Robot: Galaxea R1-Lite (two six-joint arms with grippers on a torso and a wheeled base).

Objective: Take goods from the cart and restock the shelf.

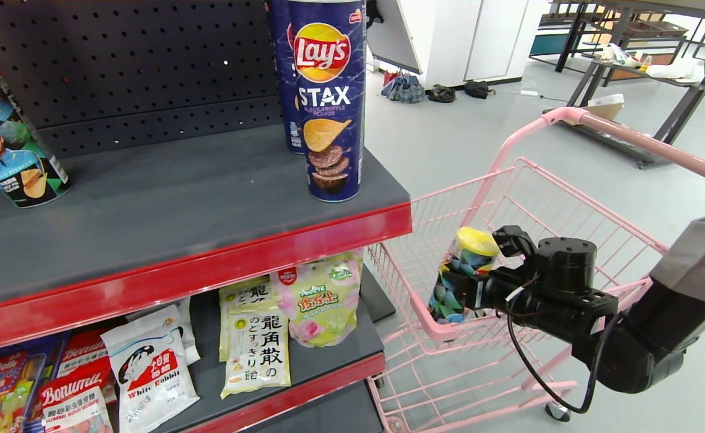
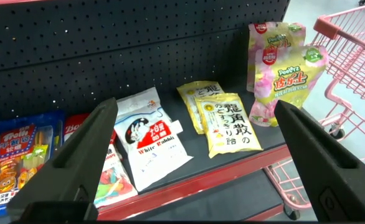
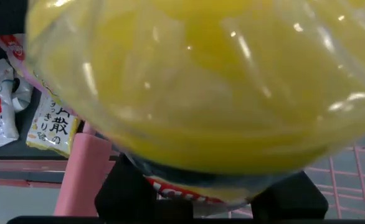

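Restocking at the pick-up stage. The right gripper [image 1: 486, 264] is clamping a chip can [image 1: 458, 264] with a yellow lid and a blue-green patterned body. One finger is pressing on each side of the can near its upper half. The can is tilting, lid uppermost, inside the pink cart [image 1: 629, 139] at the side nearest the shelf. Its lower end is sitting close to the basket rim, and whether it is touching the wire cannot be told. In the right wrist view the yellow lid [image 3: 201, 81] is lying directly before the camera.

The left gripper [image 2: 195, 115] is hanging with its fingers wide apart and holding nothing. It is facing the lower shelf, where a white candy bag [image 2: 148, 140], yellow lozenge bags [image 2: 229, 124] and pink-green sweet bags [image 2: 282, 74] are lying.

On the upper shelf board [image 1: 178, 198] a dark blue chip canister [image 1: 328, 102] is standing upright at the end nearest the cart, with a second one [image 1: 280, 78] just behind it. A teal canister [image 1: 9, 150] is standing well apart at the far left. An open stretch of board is lying between them.

Judged progress: the grasp is appearing complete, while lifting clear of the basket, carrying across and setting the can upright are remaining. The open stretch is looking like the likely destination. How many goods are remaining in the cart cannot be judged, since the arm is covering part of the basket.
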